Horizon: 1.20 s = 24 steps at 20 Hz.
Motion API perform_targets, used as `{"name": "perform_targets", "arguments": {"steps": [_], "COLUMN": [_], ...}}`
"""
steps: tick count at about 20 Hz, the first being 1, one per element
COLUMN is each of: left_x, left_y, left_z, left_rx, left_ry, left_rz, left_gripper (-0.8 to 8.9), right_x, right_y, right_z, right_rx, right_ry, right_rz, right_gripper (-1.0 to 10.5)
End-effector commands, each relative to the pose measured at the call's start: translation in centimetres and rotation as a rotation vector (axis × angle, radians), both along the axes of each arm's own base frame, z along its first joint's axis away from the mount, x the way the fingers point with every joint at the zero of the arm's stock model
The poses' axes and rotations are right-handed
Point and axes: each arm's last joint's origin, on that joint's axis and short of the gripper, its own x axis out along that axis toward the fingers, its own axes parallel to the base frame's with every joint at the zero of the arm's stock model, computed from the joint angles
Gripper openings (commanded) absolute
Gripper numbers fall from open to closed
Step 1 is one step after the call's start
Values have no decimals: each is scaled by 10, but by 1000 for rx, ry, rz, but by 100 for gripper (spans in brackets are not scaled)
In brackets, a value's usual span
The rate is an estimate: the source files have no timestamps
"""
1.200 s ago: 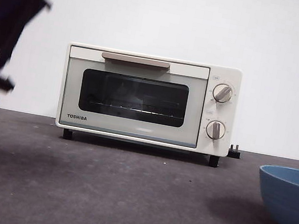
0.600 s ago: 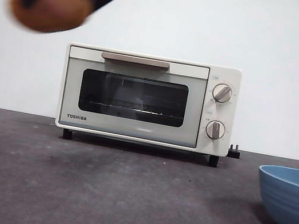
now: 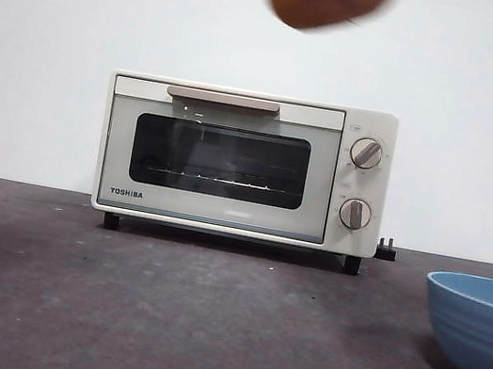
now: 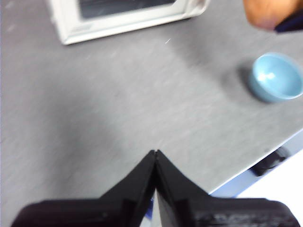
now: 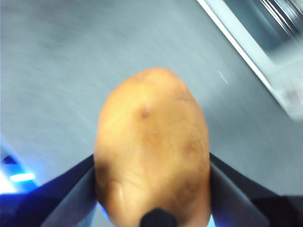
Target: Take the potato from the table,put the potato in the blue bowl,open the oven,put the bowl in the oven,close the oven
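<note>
Potato [image 3: 325,0]: clamped in right pincer [image 5: 152,189], now carried rightward above oven [image 3: 245,162]. Blue bowl [image 3: 479,329]: empty, awaiting drop. Left pincer [image 4: 155,156]: closed, idle.

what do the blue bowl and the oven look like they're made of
The blue bowl: probably matte ceramic or plastic; dull, even blue with faint horizontal ridges, a bright glint inside. The look leaves it open.

The oven: cream-white body that looks like painted metal, smooth with a soft sheen; the door window looks like dark glass, showing the rack inside and faint reflections. The tan handle's material is unclear.
</note>
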Motion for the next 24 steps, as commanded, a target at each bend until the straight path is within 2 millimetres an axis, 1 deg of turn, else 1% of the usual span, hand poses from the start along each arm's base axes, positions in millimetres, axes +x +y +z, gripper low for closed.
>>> {"name": "perform_targets", "arguments": {"steps": [1, 2, 4, 6, 8, 10, 12, 15, 18, 24], "left_x": [8, 13, 23, 32, 40, 45, 49, 52, 54, 58], "left_y": [-3, -4, -7, -10, -13, -16, -18, -20, -20, -22], "left_z": [-1, -2, -5, -7, -7, -8, -9, -11, -12, -11], "left_rx": [4, 13, 25, 16, 5, 2, 12, 15, 16, 20], "left_ry": [14, 30, 57, 78, 77, 74, 84, 101, 102, 74], "left_rz": [-23, -27, -66, -106, -137, -155, -167, -174, -175, -185], "left_gripper": [-6, -5, -6, -5, -6, -6, -6, -5, -5, -5], "right_x": [-6, -7, -11, -13, -11, -9, -9, -10, -10, -13], "right_y": [-33, -50, -77, -97, -109, -115, -116, -116, -119, -120], "right_z": [-24, -32, -45, -57, -73, -91, -106, -123, -133, -148], "right_rx": [7, 15, 33, 84, 126, 122, 124, 128, 91, 64], "right_ry": [52, 61, 88, 147, 196, 228, 238, 252, 235, 267], "right_rz": [-117, -170, -249, -293, -314, -347, -366, -394, -458, -475], "right_gripper": [-8, -8, -8, -8, -7, -7, -7, -7, -3, 2]}}
